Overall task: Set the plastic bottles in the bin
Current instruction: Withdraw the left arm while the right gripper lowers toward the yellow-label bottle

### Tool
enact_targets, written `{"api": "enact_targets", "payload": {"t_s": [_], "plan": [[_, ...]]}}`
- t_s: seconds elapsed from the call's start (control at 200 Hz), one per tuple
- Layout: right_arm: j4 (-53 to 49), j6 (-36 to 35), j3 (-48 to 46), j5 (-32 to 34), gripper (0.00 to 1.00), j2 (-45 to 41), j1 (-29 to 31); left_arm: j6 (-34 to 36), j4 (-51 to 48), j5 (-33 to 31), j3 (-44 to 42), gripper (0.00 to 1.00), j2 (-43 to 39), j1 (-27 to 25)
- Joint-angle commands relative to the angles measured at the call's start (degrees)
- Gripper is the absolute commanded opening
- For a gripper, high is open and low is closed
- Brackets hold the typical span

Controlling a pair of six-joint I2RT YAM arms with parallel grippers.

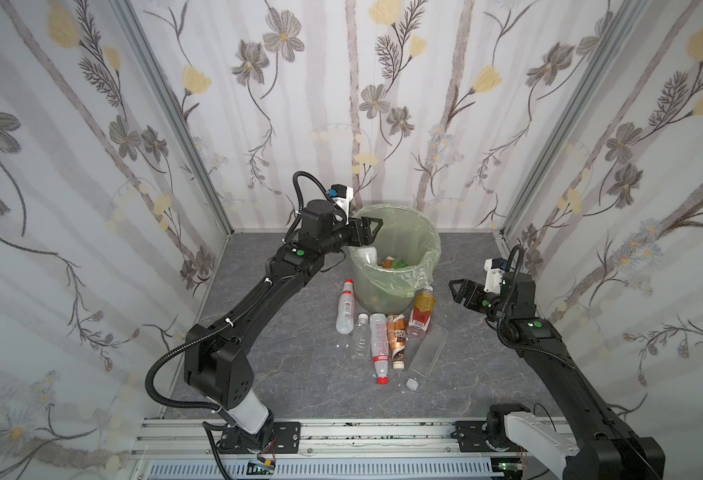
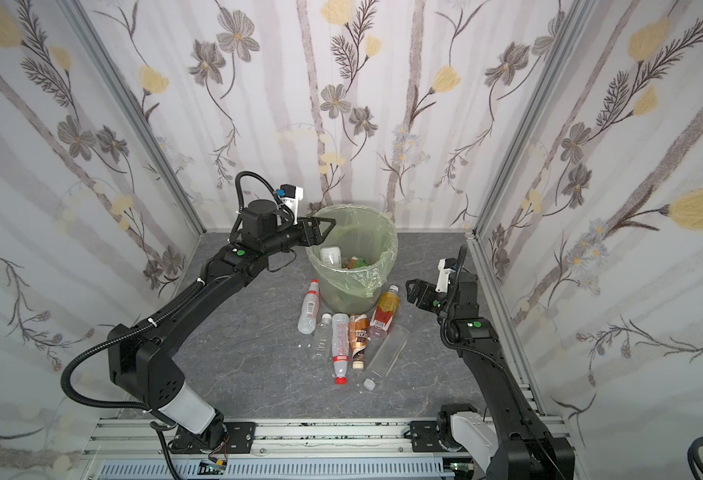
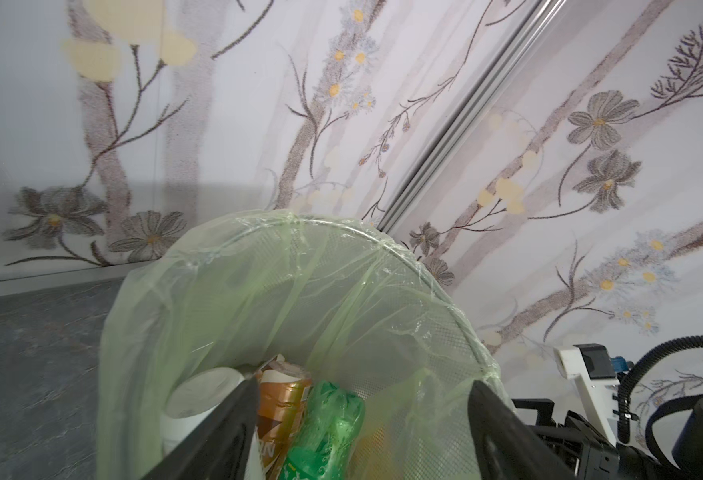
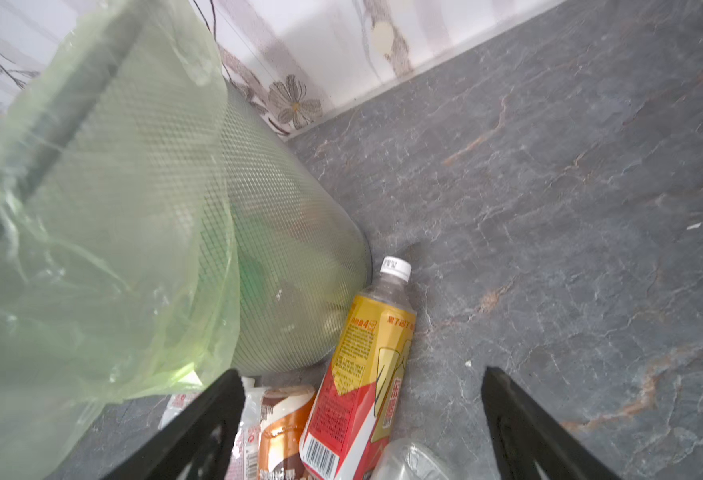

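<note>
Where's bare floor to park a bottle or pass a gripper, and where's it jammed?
Bare slate between the left arm and the red-capped white bottle; more between the frosted bottle and the right arm, and along the front rail. Crowded: six bottles packed side by side at the bin foot.

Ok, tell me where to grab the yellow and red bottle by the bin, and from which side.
Grip the yellow and red bottle across its labelled middle, coming down from the side with bare floor with the right gripper, jaws spanning its width. It lies flat, cap by the bin, which with the brown bottle likely cramps fingers on its other side.
</note>
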Motion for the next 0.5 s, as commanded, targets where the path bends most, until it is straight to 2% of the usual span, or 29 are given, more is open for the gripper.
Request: {"api": "enact_targets", "payload": {"t_s": [0.0,0.255,0.42,0.495], "plan": [[-1.59,0.73,-1.41,-0.52,0.90,-1.06,1.89,0.68,2.09,-3.06,-3.42,0.82,-3.11,2.22],[-3.10,3.23,-5.44,1.15,0.91,-2.58,6.85,0.94,2.42,-4.63,-15.89,0.88,-12.58,9.65],[-3.14,4.82,-7.56,1.68,0.91,-2.84,9.03,1.39,2.44,-6.07,-24.38,0.93,-18.79,12.66],[-2.66,5.31,-8.88,1.57,0.86,-2.80,9.73,1.48,2.42,-6.42,-27.94,0.94,-21.53,13.64]]}}
